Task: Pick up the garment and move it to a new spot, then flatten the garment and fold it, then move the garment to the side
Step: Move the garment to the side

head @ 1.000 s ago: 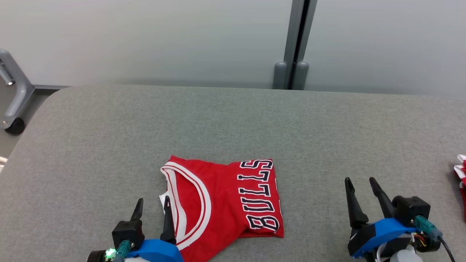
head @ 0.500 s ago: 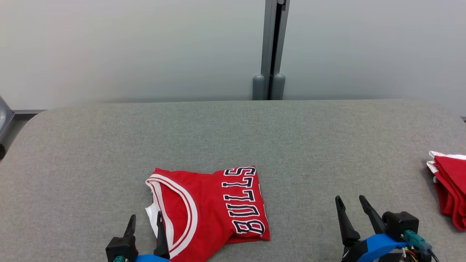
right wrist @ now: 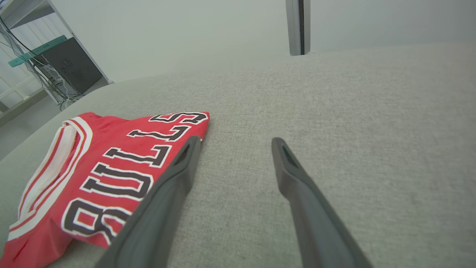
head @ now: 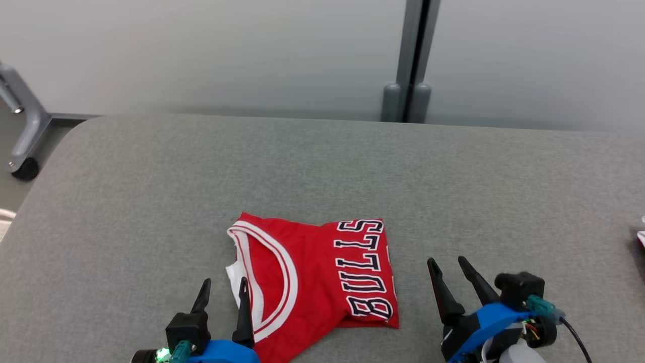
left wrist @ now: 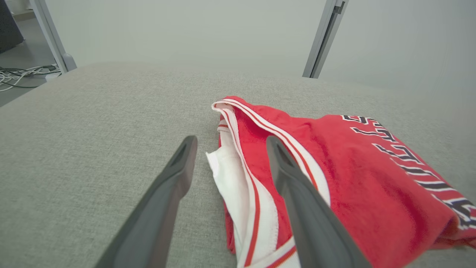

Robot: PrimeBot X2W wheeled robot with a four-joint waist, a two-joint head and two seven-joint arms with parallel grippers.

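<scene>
The garment [head: 315,280] is a red jersey with white trim and BULLS lettering, lying folded on the grey table [head: 322,166], near the front middle. My left gripper [head: 224,286] is open at the jersey's left edge, its right finger over the white-trimmed neckline [left wrist: 256,178]. Open too, my right gripper [head: 447,266] hovers just right of the jersey [right wrist: 100,175], with nothing between its fingers [right wrist: 174,186].
Another red and white cloth [head: 640,237] peeks in at the table's right edge. A grey metal frame with a caster [head: 22,131] stands off the table's far left corner. A grey wall with a vertical post [head: 410,60] backs the table.
The head camera swung right and back, shifting the whole picture. Relative to the jersey, the right gripper has come closer to its right edge. The left gripper holds its place.
</scene>
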